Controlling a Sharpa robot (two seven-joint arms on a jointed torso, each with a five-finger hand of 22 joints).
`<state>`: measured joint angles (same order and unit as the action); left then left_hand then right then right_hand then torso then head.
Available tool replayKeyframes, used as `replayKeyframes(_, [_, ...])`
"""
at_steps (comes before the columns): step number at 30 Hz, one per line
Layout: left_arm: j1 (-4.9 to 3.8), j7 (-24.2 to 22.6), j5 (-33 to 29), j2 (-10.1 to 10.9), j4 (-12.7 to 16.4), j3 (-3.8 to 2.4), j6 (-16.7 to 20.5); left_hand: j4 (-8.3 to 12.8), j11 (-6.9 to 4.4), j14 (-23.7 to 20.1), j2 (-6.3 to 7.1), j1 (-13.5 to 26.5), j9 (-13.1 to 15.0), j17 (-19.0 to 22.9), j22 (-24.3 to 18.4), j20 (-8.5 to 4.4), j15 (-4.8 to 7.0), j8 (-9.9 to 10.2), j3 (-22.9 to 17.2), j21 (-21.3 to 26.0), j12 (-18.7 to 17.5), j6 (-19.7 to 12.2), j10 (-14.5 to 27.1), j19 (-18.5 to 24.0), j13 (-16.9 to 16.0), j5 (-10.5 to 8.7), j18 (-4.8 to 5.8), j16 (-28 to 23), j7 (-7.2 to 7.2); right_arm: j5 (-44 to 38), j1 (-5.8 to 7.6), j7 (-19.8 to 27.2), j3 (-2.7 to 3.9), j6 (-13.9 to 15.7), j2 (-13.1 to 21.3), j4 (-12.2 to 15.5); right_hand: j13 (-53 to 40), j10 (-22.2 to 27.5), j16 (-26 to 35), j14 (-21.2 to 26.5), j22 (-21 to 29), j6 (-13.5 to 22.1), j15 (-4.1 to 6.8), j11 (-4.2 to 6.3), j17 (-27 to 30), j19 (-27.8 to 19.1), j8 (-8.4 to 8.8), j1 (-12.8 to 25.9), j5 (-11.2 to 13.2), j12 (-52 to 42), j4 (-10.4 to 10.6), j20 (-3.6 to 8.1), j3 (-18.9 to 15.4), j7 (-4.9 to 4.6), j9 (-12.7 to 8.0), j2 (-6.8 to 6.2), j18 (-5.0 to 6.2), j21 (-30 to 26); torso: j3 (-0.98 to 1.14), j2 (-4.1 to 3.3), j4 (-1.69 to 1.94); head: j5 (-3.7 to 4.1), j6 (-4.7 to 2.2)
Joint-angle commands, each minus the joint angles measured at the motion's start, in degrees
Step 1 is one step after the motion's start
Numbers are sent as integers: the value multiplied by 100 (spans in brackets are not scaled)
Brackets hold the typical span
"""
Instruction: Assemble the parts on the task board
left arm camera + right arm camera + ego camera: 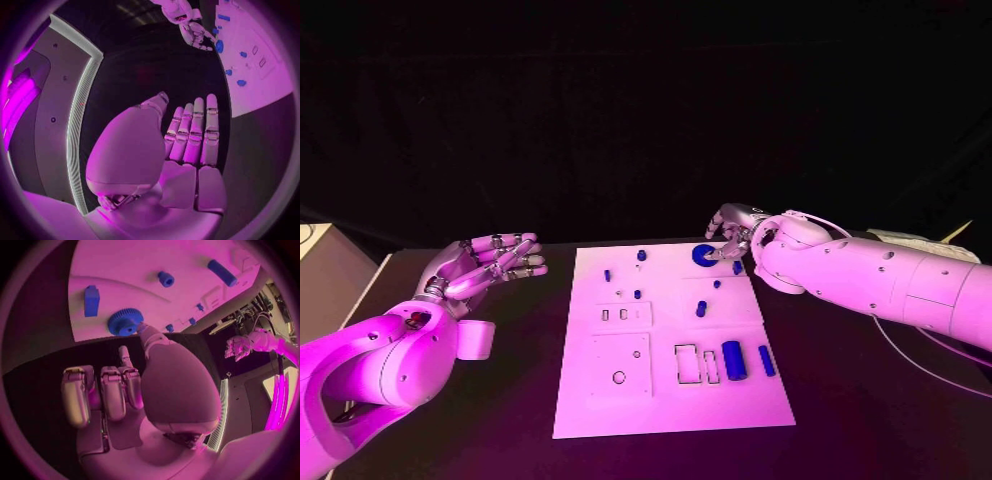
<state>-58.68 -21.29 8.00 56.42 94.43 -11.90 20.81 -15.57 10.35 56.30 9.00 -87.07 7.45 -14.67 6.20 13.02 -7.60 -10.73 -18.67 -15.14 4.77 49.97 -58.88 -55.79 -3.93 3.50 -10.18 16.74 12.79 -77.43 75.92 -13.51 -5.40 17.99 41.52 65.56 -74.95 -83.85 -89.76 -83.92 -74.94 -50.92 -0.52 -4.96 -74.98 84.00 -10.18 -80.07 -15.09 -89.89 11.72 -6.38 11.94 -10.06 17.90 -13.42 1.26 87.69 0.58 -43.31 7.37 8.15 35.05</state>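
Now my right hand [733,238] sits at the white plastic task board's [668,400] one-o'clock corner, one fingertip [141,327] against the round blue toothed gear [124,321] lying there — other fingers curled, nothing gripped. My left hand [491,258] hovers off the board around nine o'clock, fingers loosely spread — empty.

A black table [877,420] stood before a black backdrop [646,110]. A pale cabinet [329,275] sat at its left; cables [935,375] trailed right.
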Motion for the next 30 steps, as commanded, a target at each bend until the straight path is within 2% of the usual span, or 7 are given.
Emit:
replayKeyframes(1, [0, -43, 8, -13, 2, -5, -95, -13, 12, -45, 50, 1, -8, -9, -6, 32, -10, 22, -34, -21, -36, -26, -21, 14, 4, -22, -28, 22, 92, -78, -16, -118, 2, -105, -55, -54, -1505, -615, -24, -608, -1211, 1, -40, -34, -1501, 476, -35, -8, -41, -11, 36, -28, -15, 6, 9, 63, -50, 31, -7, 7, 3, -6, 12])
replayKeyframes(12, [1, -42, 10, -12, -2, -5, -82, -5, 11, -57, 53, -5, -9, -23, -10, 34, -11, 24, -46, -20, -47, -25, -29, 19, 3, -22, -28, 20, 89, -20, -131, -130, -2, -239, -177, -223, -1505, -615, -24, -608, -1211, -12, -40, -33, -1502, 476, -46, -14, -56, -11, 47, -29, -15, 8, 11, 68, -50, 31, -1, 5, -7, -33, 45])
replayKeyframes(22, [1, -41, 14, -16, -13, -5, -80, -5, 11, -57, 53, -5, -9, -23, -10, 34, -11, 24, -46, -20, -47, -25, -29, 19, 3, -22, -28, 20, 89, -12, -165, -144, -3, -307, -209, -290, -1505, -615, -23, -607, -1208, -25, -39, -31, -1498, 474, -57, -1, -60, -11, 68, -29, -21, 11, 13, 75, -49, 30, -1, 11, -11, -37, 62])
replayKeyframes(30, [2, -39, 15, -19, -21, -5, -83, -6, 12, -67, 54, -3, -10, -29, -13, 35, -13, 26, -50, -18, -54, -25, -30, 23, 3, -22, -27, 17, 91, 55, -175, -74, -4, -289, -223, -328, -1505, -615, -22, -606, -1219, -186, -8, 8, -1495, 475, -157, -57, -275, -11, 160, -9, 91, 55, 26, 156, -51, 36, -4, 12, -10, -36, 68])
